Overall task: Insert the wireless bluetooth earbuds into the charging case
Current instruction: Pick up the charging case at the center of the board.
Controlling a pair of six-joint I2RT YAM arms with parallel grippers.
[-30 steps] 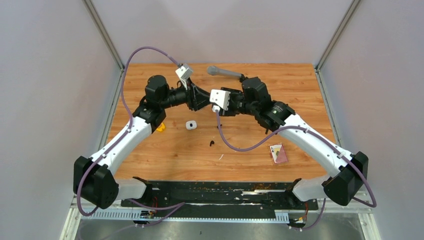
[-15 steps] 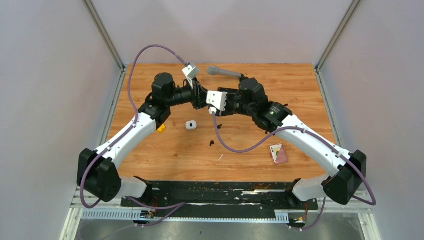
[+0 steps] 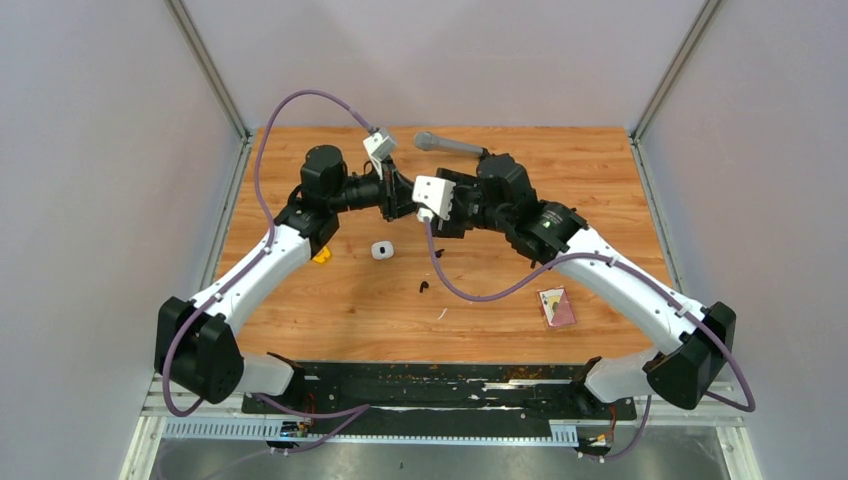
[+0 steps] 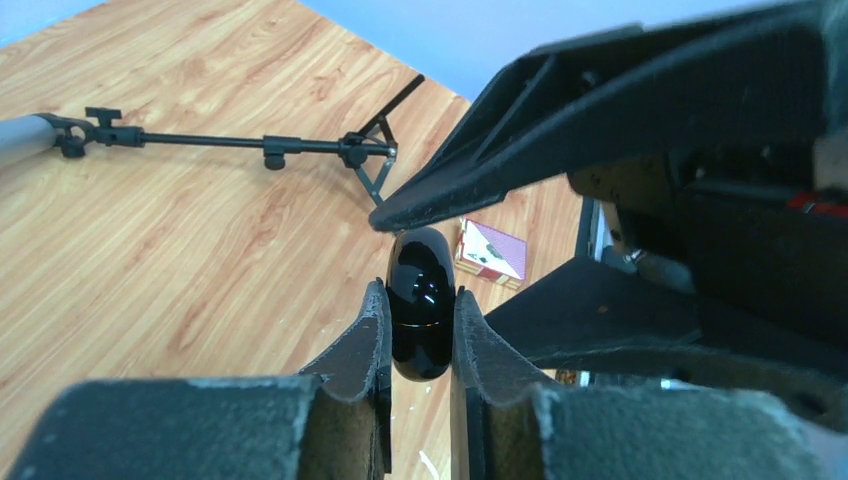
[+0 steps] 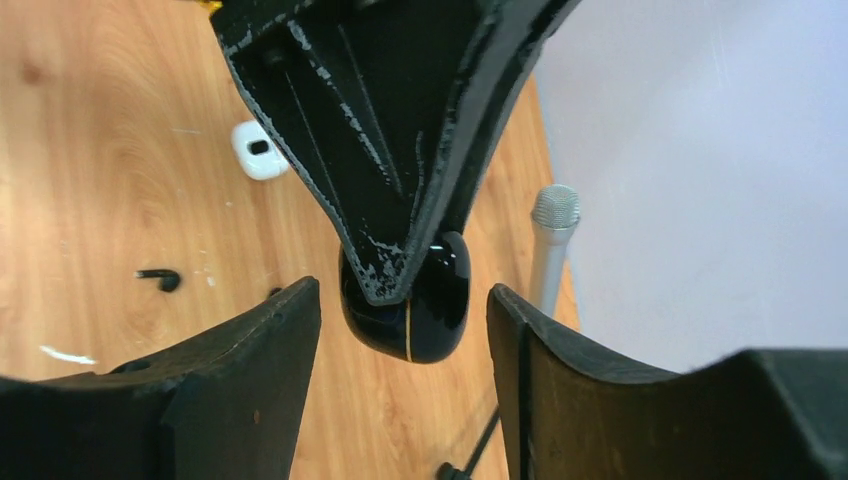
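Observation:
My left gripper [image 4: 420, 305] is shut on a glossy black charging case [image 4: 421, 300] and holds it closed, above the table at the back middle [image 3: 405, 198]. My right gripper [image 5: 405, 310] is open, with one finger on each side of the black case [image 5: 425, 300] and not touching it. Two black earbuds lie on the table [image 3: 424, 287], [image 3: 441, 253]; one also shows in the right wrist view [image 5: 160, 279]. A white charging case [image 3: 381, 250] sits on the table left of them. No white earbuds are in view.
A grey microphone [image 3: 447, 144] on a thin black stand [image 4: 250, 145] lies at the back. A small card box [image 3: 557, 305] lies at the right. A yellow object [image 3: 321, 255] shows under the left arm. A thin white sliver [image 3: 441, 313] lies near the front.
Both wrists stayed close together at the back middle. My right gripper's open fingers have come around the black case held by my left gripper.

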